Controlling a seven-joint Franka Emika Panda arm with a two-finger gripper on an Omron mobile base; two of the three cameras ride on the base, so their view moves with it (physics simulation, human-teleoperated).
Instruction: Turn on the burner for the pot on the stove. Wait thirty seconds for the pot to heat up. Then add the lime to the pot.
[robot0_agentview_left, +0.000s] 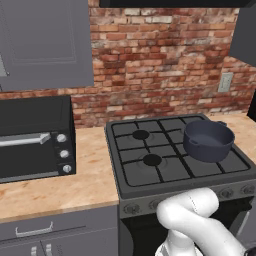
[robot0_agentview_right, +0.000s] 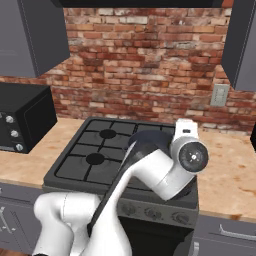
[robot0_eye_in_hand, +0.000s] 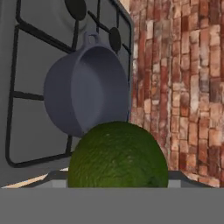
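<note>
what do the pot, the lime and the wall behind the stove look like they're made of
Pot: looks like matte blue-grey metal, smooth with soft shading, no gloss. Lime: green fruit with a pebbled, dimpled rind. Wall: red-brown brick with pale mortar lines, rough-looking. All rendered, so textures are only suggestive.

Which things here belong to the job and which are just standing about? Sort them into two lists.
Job:
- pot, empty, on the stove's right side
- stove, with front knobs
- lime, right at the tool, close before the camera

Standing about:
- black countertop oven, left of the stove
- wall outlet
- upper cabinets
</note>
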